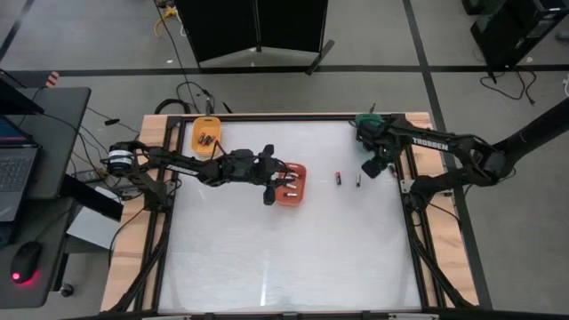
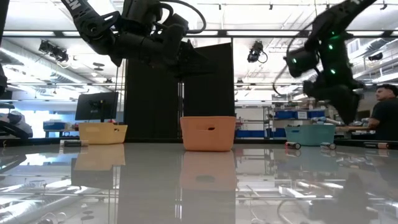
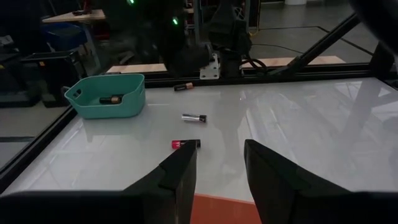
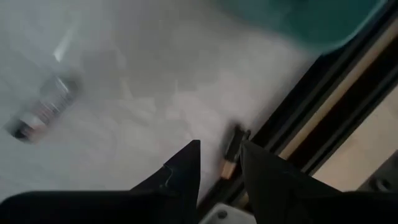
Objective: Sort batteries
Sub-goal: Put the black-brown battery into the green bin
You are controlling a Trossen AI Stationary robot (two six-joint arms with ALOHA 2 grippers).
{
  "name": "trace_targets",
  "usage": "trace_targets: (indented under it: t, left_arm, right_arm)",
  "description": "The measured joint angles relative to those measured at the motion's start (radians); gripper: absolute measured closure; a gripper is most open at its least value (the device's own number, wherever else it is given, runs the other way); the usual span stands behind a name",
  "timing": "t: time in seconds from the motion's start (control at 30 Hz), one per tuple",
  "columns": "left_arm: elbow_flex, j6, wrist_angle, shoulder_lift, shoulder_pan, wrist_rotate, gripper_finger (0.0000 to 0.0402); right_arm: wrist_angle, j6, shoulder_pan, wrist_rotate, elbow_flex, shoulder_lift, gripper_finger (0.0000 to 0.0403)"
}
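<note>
Near the table's (image 1: 284,267) far left corner sits the orange tray (image 1: 205,135), with batteries (image 1: 205,139) lying in it. The left gripper (image 1: 272,180) hangs over the red-orange tray (image 1: 296,193), which lies toward the table's middle and also holds several cells (image 1: 288,184). Seen from the left wrist, its fingers (image 3: 180,177) stand apart with nothing between them, above the red-orange tray's rim.

Right of that tray, two loose cells lie on the bare table: a red-banded battery (image 1: 338,178) and, just beside it, a silver-bodied battery (image 1: 358,181). In the left wrist view they show apart from each other, the red-banded one nearer the left gripper.

The right gripper (image 1: 372,167) is over the table's right edge, close to the teal tray (image 3: 107,95) at the far right corner; that tray holds one battery (image 3: 110,99). A brown-ended battery (image 4: 231,154) lies on the table right against the black frame at that edge. In the right wrist view the right gripper's fingers (image 4: 180,168) stand somewhat apart and hold nothing, with the brown-ended cell showing between their tips.
</note>
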Motion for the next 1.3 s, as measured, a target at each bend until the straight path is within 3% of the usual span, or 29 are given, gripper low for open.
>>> trace_targets:
  t: [0.17,0.8,1.3]
  left_arm:
    - [0.0,0.0,0.004,0.0,0.0,0.0,0.0259]
    - [0.0,0.0,0.01,0.0,0.0,0.0,0.0259]
    - [0.0,0.0,0.007,0.0,0.0,0.0,0.0259]
  right_arm:
    - [0.039,-0.012,-0.028,-0.016,-0.089,0.039,0.0277]
    - [0.051,0.005,-0.152,0.018,-0.075,0.222,0.0273]
    - [0.086,-0.057,-0.143,-0.096,-0.073,0.264,0.0293]
